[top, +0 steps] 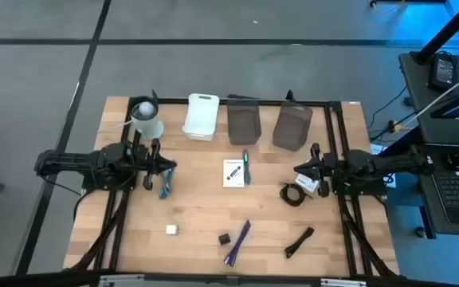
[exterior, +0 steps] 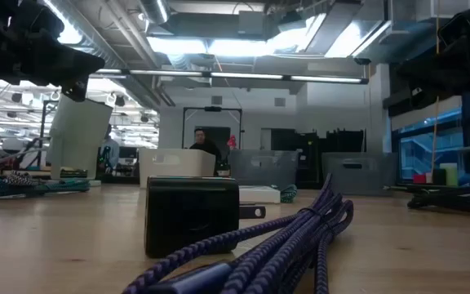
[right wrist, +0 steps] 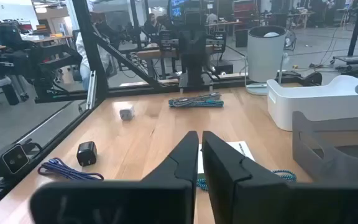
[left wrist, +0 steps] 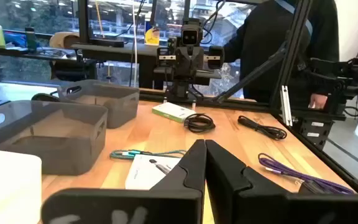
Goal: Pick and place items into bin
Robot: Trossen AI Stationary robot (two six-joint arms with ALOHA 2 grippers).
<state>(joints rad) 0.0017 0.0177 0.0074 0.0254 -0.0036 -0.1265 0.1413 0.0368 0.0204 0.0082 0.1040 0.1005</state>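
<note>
The left gripper [top: 168,167] hangs closed and empty over the left side of the bench [top: 198,211]. Its fingers [left wrist: 194,163] meet in its wrist view, and a teal cable [top: 165,189] lies just under it. The right gripper [top: 300,169] hovers at the right side with its fingers [right wrist: 188,152] all but together, holding nothing that shows. Just near of it lie a white card [top: 307,185] and a black coiled cable [top: 292,195].

By the look of it, the task has barely begun. The white bin [top: 201,116] and the two grey bins [top: 244,122] along the far edge seem empty as far as the high view shows, though their insides are not fully visible. Every loose item is on the bench, so all the picking is left.

Counted from above:
- three bins, one white and two grey
- one white cup [top: 145,117] at the far left
- one printed card [top: 233,172] in the middle, with a teal cable [top: 246,166] at its right edge
- one white cube [top: 171,229] near left
- one black cube [top: 224,238] near the middle
- one purple cable [top: 238,241] beside the black cube
- one black cable [top: 299,241] near right
</note>
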